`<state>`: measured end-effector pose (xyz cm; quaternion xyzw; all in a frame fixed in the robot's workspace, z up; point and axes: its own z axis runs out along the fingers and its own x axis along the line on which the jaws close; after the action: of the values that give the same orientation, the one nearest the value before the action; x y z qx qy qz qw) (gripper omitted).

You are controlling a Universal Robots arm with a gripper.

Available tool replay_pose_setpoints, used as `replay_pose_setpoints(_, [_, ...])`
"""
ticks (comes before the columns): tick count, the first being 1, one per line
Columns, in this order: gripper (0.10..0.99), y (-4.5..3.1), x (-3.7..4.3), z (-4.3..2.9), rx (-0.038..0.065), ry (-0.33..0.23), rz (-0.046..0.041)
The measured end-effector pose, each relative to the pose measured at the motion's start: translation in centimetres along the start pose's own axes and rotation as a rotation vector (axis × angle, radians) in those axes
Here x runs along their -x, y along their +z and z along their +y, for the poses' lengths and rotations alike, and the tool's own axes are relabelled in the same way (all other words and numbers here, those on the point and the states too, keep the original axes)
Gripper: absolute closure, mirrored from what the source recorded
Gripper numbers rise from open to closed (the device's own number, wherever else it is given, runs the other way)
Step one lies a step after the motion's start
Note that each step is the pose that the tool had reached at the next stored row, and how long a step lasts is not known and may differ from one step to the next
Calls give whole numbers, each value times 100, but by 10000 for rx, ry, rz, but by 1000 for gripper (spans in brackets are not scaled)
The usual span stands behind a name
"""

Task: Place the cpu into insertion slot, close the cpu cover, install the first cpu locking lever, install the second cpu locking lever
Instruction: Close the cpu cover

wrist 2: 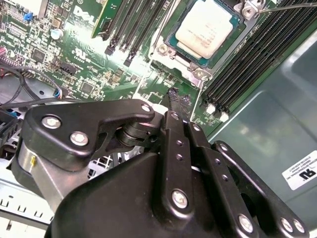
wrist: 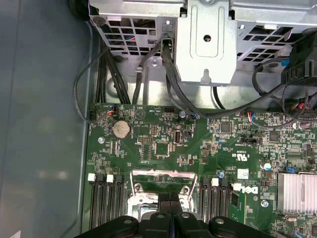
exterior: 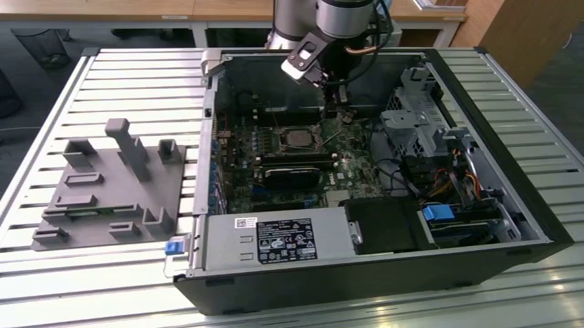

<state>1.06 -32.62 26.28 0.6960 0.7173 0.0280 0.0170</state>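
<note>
One arm: hovering inside the open case (exterior: 534, 205), with the gripper (wrist 2: 176, 96) hanging low over the board (wrist: 163, 134), just beside the slot (wrist 2: 195, 58).
Cpu: lying flat in the slot in the second wrist view, silvery top up (wrist 2: 205, 27), so the placing looks done.
Cover: in the first wrist view the silvery frame (wrist: 163, 174) seems to be standing up at the slot's edge rather than lying over the chip; I'm calling it open, though not with certainty.
Lever: a thin wire rod (wrist 2: 285, 6) is showing at the slot's far corner, apparently not latched.
Step in hand: by my reading, closing the cover.
What it calls for: the fingertip nudging the frame over and down flat on the chip without dragging across the chip or the memory slots alongside.
Fingers: pressed together (wrist 2: 174, 114), only a thin seam between them, gripping nothing that I can see and touching nothing, tip pointing toward the slot.
</note>
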Motion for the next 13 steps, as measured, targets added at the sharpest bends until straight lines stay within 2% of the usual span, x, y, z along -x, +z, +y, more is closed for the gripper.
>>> replay_pose_setpoints(7, [980,4,1,33,-4,-12,0])
replay_pose_setpoints(13, [980,17,-3,95,-23,-18,2])
